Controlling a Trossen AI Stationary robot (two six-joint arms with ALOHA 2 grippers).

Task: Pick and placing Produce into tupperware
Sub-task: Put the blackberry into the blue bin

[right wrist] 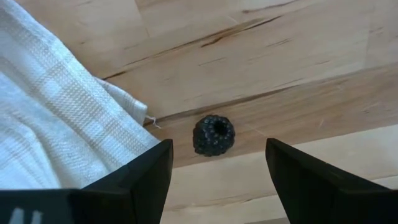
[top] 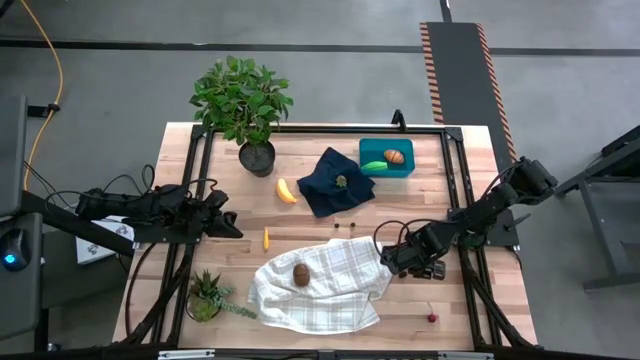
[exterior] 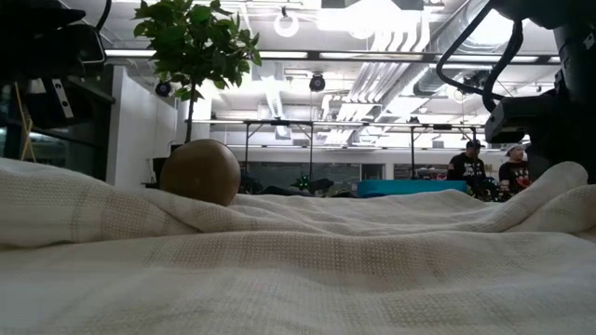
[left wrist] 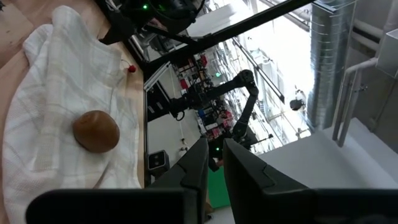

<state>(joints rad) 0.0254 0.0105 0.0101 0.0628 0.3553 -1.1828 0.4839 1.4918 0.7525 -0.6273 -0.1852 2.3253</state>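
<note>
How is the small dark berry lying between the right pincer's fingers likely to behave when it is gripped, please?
The dark berry looks round and bumpy, so it may roll or squirt aside. Being small, it is probably light. The open right pincer straddles it beside the white cloth, which might snag.

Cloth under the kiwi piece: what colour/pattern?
The cloth is white with a faint grey check; the brown kiwi piece sits on it. Shows best in the high view.

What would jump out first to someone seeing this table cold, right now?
The rumpled white checked towel at the table's near-middle with a brown kiwi-like piece resting on it. Next, the right gripper, open, poised over a small blackberry on bare wood beside the towel's edge. Farther back, the teal tupperware already holds a green and an orange piece, next to a dark navy cloth.
</note>
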